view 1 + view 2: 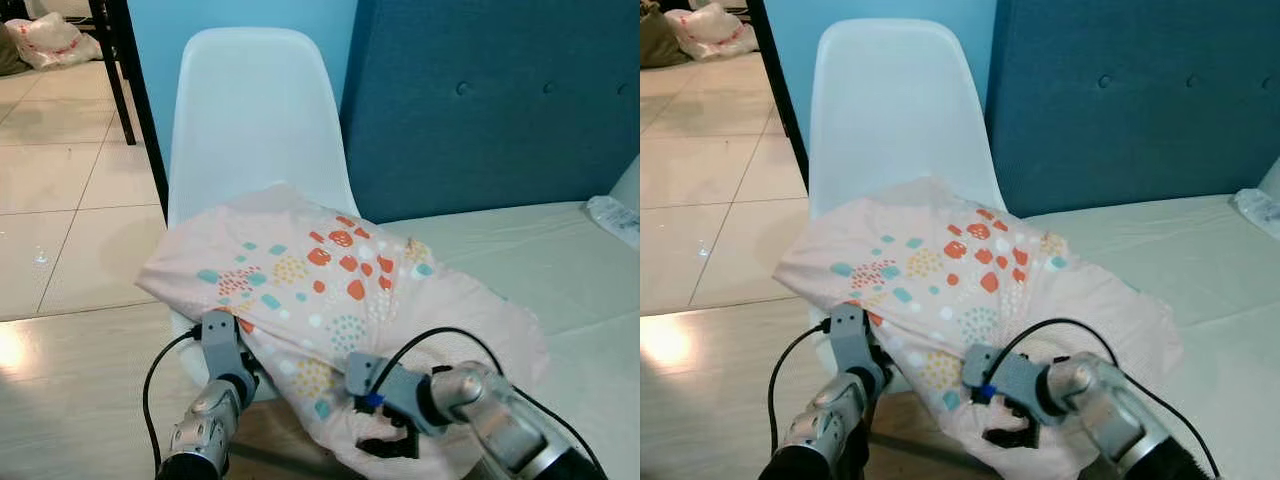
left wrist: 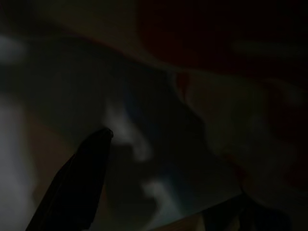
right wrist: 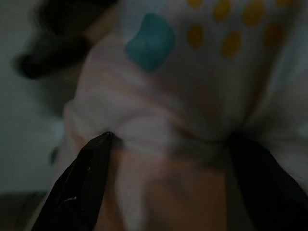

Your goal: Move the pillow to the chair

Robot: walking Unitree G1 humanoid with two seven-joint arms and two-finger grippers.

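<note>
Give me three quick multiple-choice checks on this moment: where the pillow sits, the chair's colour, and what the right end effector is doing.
1. Where is the pillow?
A. Flat on the floor tiles
B. Draped over the chair seat and onto the bed edge
C. Propped against the headboard

2. What colour is the chair?
A. White
B. Black
C. Red

3. What is the state of the right end effector?
A. Hanging idle, away from everything
B. Holding a bottle
C. Fingers spread on either side of a fold of the pillow's near edge

Answers:
1 B: the pillow covers the seat of the chair and spills onto the bed.
2 A: its shell is white against the blue wall.
3 C: the right end effector has pillow fabric bunched between its two black fingers; the left end effector is at the pillow's near left edge.
</note>
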